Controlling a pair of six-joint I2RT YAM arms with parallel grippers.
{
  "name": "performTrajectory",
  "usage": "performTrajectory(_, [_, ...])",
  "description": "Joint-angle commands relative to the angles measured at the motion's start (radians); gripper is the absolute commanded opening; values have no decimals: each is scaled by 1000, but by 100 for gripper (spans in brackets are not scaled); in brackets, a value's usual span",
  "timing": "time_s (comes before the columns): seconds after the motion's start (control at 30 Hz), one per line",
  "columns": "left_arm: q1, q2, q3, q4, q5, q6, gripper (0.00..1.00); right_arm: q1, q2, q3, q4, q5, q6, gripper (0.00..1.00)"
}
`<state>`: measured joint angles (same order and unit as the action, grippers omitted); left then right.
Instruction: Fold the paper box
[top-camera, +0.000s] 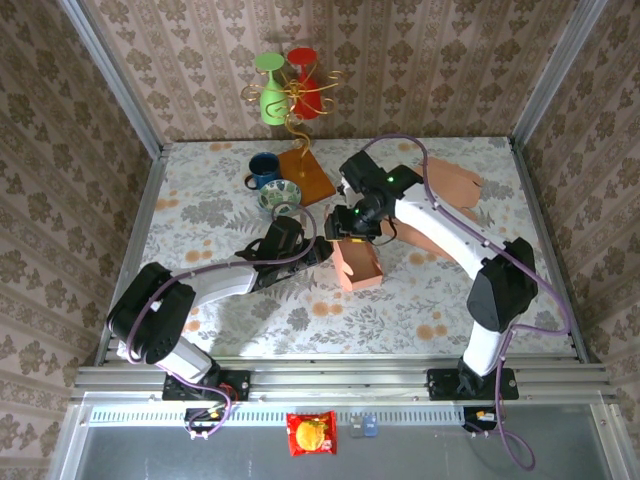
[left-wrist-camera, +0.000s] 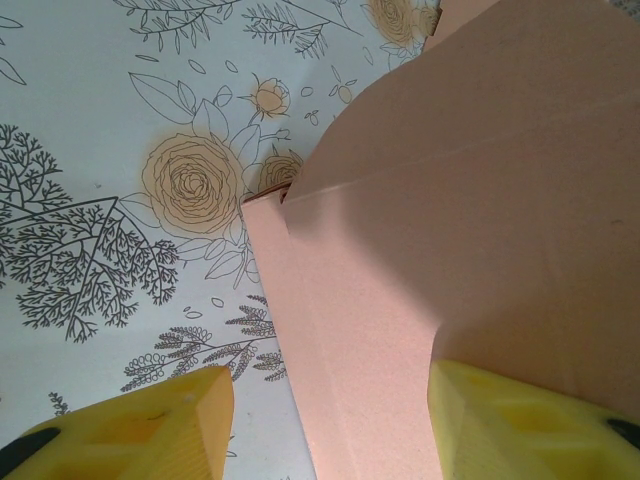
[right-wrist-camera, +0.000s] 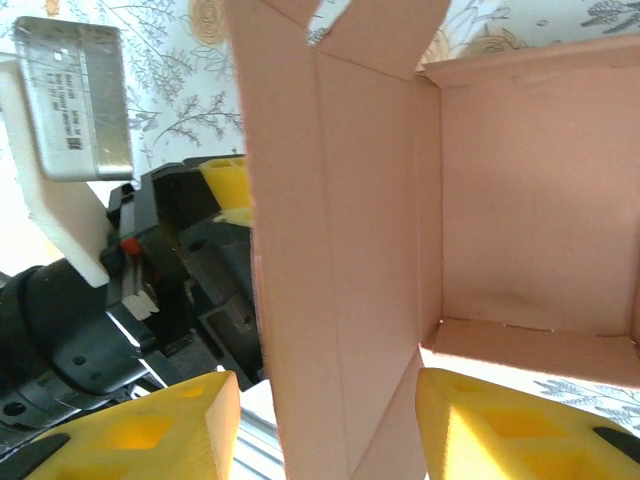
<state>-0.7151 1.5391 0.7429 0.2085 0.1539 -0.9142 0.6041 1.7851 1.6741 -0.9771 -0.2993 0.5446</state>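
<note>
The pink paper box (top-camera: 362, 268) stands partly raised at mid-table, and a separate flat card sheet lies to the right under the right arm. My left gripper (top-camera: 318, 250) is at the box's left side. In the left wrist view it (left-wrist-camera: 330, 400) is open astride a box wall (left-wrist-camera: 450, 200). One yellow finger (left-wrist-camera: 150, 430) is clear of the card and the other (left-wrist-camera: 530, 420) is against it. My right gripper (top-camera: 352, 232) is above the box's far-left corner. It (right-wrist-camera: 325, 400) is open astride an upright wall (right-wrist-camera: 330, 250), with neither finger (right-wrist-camera: 520, 430) inside the box.
A blue mug (top-camera: 264, 168), a patterned bowl (top-camera: 279, 195) and a wooden-based wire stand (top-camera: 305, 175) holding a green and a red glass sit behind the box. The left arm's wrist (right-wrist-camera: 150, 280) is close beside the box wall. A snack packet (top-camera: 311, 433) lies off the table's front.
</note>
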Motion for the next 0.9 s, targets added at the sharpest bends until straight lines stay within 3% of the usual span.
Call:
performTrajectory(0.0, [9,-5,36,-34,5,26,54,11,20,39,-29,5,-15,51])
performTrajectory(0.3, [8,-6,45,-49,5,37,54,17,61,48,8,3,40,34])
performTrajectory(0.43, [9,-17,45,-65,-3,43,55,23,57,38,41,16,110,22])
performTrajectory(0.6, [13,-83,58,-155,-45,89,59,23,-11,-36,118,101,291,1])
performTrajectory(0.87, [40,-265,32,-324,-92,193,61,29,-122,-125,158,339,722,0])
